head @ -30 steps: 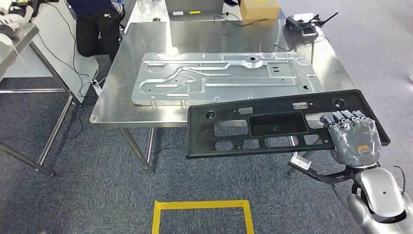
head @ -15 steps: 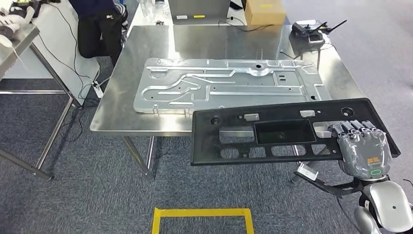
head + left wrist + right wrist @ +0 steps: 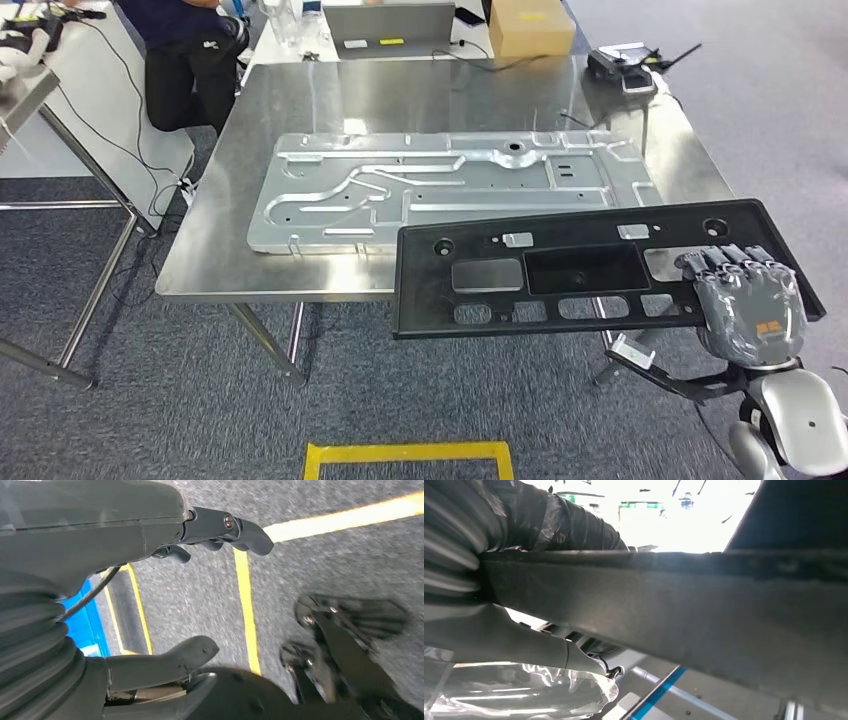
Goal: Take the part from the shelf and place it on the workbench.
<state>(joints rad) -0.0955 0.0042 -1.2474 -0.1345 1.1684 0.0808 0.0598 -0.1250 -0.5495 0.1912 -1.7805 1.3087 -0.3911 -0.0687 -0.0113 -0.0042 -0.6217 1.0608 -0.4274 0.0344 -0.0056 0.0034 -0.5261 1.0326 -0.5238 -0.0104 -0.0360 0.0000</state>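
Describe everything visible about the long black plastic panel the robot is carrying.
The long black plastic panel is flat and matte, with rectangular cutouts, a recessed central pocket, round holes near its far corners and two small see-through cutouts. It is held roughly level, its far edge overlapping the steel workbench in the head view. The right hand grips its right end.

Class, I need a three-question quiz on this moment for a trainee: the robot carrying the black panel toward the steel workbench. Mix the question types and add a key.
1. True or false: the black plastic panel already lies flat on the workbench.
2. Which hand holds the panel? A) left hand B) right hand C) both
3. Fill in: the large part already lying on the workbench is a silver ____ panel.

Key
1. False: it is held in the air, overlapping the bench's near edge.
2. B: it grips the panel's right end, while the left hand hangs over the floor.
3. Metal.
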